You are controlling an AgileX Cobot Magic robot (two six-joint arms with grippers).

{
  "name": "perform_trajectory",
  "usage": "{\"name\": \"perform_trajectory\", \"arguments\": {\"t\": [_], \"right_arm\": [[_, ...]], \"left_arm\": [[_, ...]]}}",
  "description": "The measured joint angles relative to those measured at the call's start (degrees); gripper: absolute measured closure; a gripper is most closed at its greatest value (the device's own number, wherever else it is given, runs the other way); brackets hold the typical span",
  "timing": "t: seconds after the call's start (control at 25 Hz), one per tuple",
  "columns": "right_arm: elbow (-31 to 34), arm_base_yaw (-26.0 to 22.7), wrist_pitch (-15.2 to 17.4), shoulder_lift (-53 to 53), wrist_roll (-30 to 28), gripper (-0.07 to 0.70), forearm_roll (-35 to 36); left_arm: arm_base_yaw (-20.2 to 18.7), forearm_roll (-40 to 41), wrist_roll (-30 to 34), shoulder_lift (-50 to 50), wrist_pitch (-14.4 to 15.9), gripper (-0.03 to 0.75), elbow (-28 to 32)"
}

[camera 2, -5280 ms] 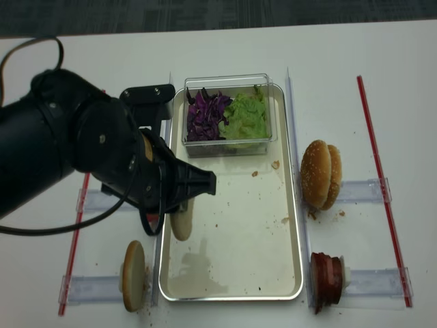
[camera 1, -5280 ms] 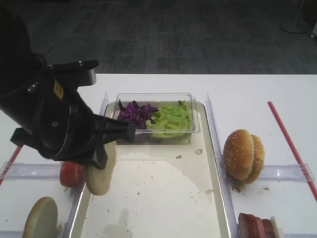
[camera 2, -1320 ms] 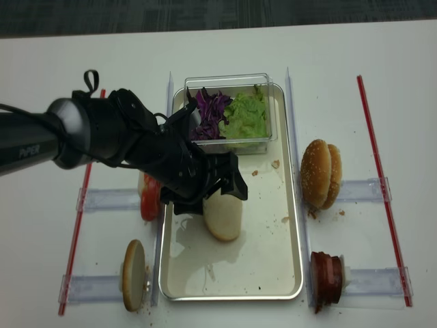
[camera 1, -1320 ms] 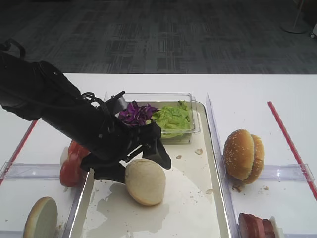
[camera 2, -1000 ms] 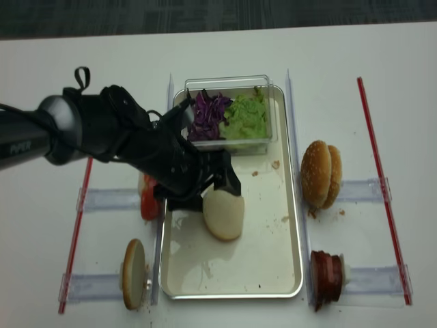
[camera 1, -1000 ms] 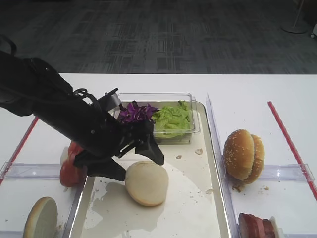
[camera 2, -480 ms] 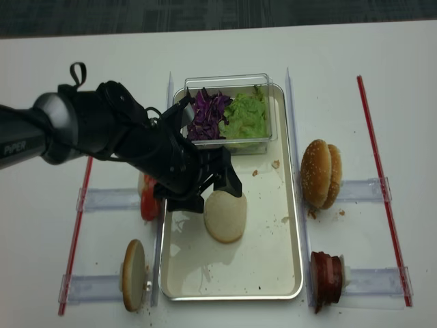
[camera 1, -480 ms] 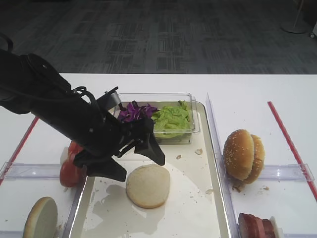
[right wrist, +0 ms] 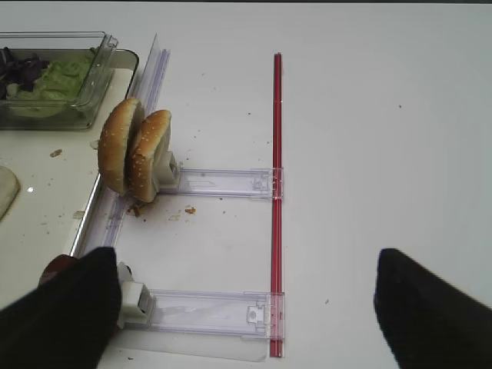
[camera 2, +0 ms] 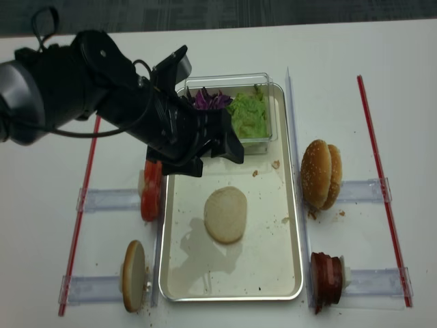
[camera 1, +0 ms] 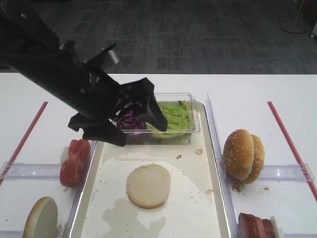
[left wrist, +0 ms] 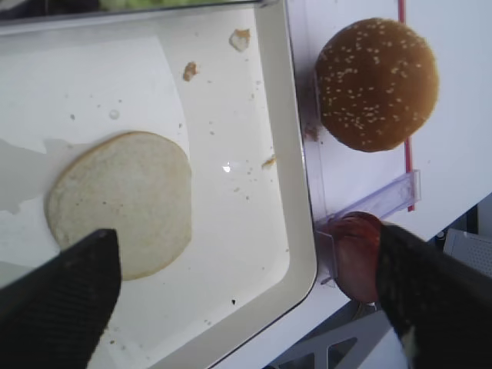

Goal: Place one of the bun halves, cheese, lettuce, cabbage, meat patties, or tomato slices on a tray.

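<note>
Tray (camera 1: 213, 163) on the tabletop now carries one of the bun halves (camera 1: 148, 185), lying flat near its centre. Left pincer (camera 1: 130, 119), jaws spread and empty, has lifted clear toward twelve o'clock, over the cabbage (camera 2: 207, 100) (partly hidden). Placement looks done; only withdrawal seems left.

Scuffed steel tray (camera 1: 218, 163), clear plastic tub (camera 1: 190, 116)
</note>
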Motion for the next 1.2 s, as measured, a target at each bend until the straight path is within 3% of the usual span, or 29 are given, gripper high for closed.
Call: {"name": "perform_trajectory", "arguments": {"t": [0.2,0.44,0.6,0.72,0.88,1.2], "right_arm": [[0.0,0.0,0.0,0.0,0.0,-0.046,0.0],[0.0,0.0,0.0,0.0,-0.1,-0.046,0.0],[0.0,0.0,0.0,0.0,-0.1,-0.046,0.0],[0.0,0.0,0.0,0.0,-0.1,-0.046,0.0],[0.0,0.0,0.0,0.0,-0.1,-0.046,0.0],[0.0,0.0,0.0,0.0,-0.2,-0.046,0.0]], "left_arm": [[0.0,4.2,-4.8,-2.0,4.1,0.097,-5.2],[0.0,8.0,-8.2,-3.3,6.7,0.097,-7.5],[0.0,20.9,-14.7,-3.3,9.7,0.097,-7.5],[0.0,33.5,-19.4,-3.3,13.8,0.097,-7.5],[0.0,43.5,-21.7,-3.3,17.8,0.097,-7.5],[0.0,47.6,-20.8,-3.4,19.3,0.097,-7.5]]}}
